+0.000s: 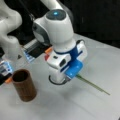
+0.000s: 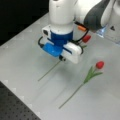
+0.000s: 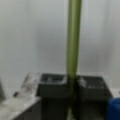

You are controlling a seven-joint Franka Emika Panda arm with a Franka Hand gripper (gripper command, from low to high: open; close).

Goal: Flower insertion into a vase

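The brown cylindrical vase [image 1: 24, 85] stands upright at a front view's lower left, with nothing in it. My gripper [image 2: 62, 58] is above the table, holding up a flower. That flower's green stem [image 2: 48, 71] runs out from under the hand, and its red head [image 2: 86, 38] shows behind the hand. In the wrist view, the two dark fingers [image 3: 52, 86] press against the stem [image 3: 73, 40] from both sides, so the gripper [image 3: 72, 83] is shut on it. The same stem [image 1: 93, 85] shows in a front view, well to the right of the vase.
A second flower with a red head [image 2: 100, 65] and a long stem [image 2: 73, 93] lies on the white table [image 2: 22, 62] at a front view's right. The arm's base [image 1: 8, 30] and small boxes [image 1: 5, 68] stand behind the vase. A dark perforated board [image 2: 15, 107] borders the table.
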